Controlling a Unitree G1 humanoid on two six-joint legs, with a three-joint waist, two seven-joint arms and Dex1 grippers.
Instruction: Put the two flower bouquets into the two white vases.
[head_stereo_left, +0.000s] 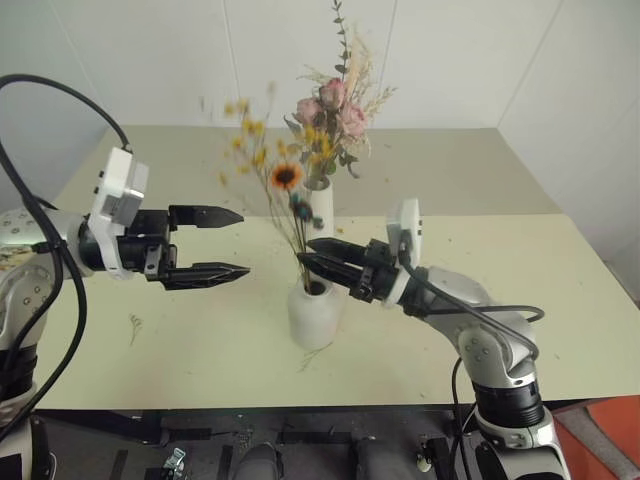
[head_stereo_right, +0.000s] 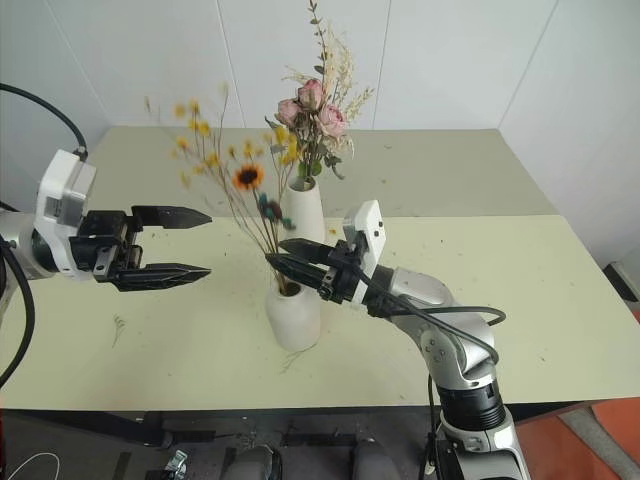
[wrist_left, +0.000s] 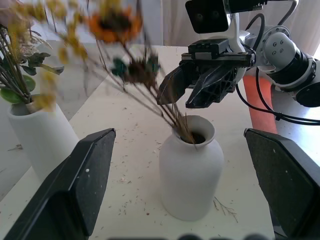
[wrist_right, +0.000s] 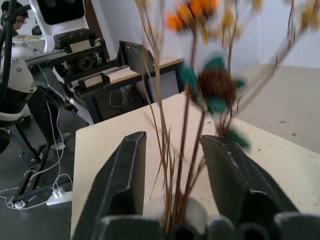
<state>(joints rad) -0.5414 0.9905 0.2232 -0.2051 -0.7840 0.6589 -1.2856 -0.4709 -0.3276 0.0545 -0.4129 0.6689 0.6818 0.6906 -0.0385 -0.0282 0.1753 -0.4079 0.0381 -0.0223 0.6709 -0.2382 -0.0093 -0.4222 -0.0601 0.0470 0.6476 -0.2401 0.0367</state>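
Yellow-orange bunch stands in the short white vase near the tabletop's front; its stems run between the right gripper's parted jaws. Roses fill the taller vase behind. Left gripper hovers nearby, jaws spread.

A broad, pale yellow-green bench with a matte top filled the room's corner — plain white panelled walls rose behind it and at the right. Bits of dry plant litter speckled its surface — light was soft and even.
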